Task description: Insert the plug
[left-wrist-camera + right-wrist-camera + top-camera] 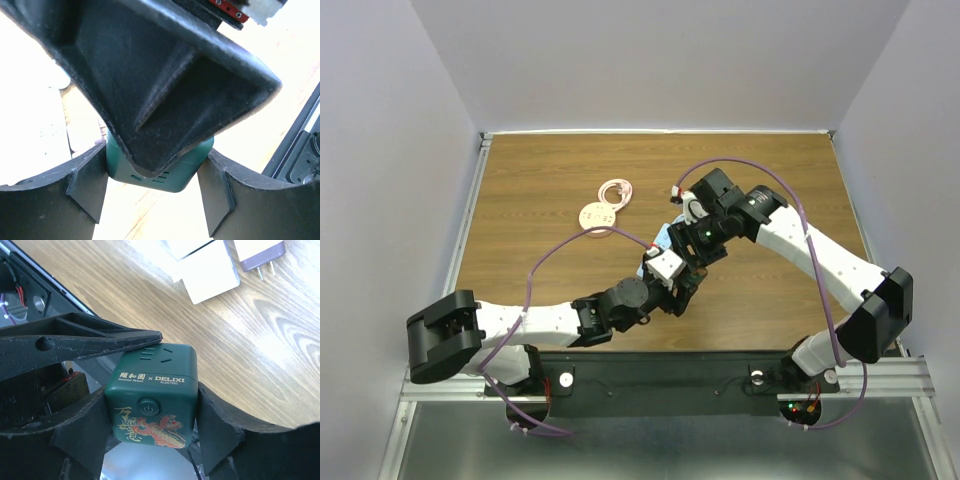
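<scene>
We see the green socket cube [152, 375] held off the table [150, 300] at its middle, where the two arms meet. The right gripper [150, 415] pinches it across two opposite sides, with the power button and the dragon print facing its camera. The left gripper [157, 175] is closed on the same cube across the other pair of faces, and one of its fingers [100, 337] lies flat along the face that carries the socket slots. The plug [257, 252], a small mauve block with two bare prongs, lies on the wood just beside a white block [207, 275], apart from both grippers and not yet picked up. We judge the cube to be stiff, hard plastic, fairly dense for its size, with smooth, rounded corners. It should not deform under the pads, but it could twist or slide if squeezed near an edge, so the flat middles of the faces are the places to hold. The slotted face has to stay clear, and the left finger now covers part of it. The plug looks light and rigid. We would take it by its broad flat sides, well back from the prongs, so that they point free and straight at the slots. The prongs are thin and could bend if pushed in at an angle.
</scene>
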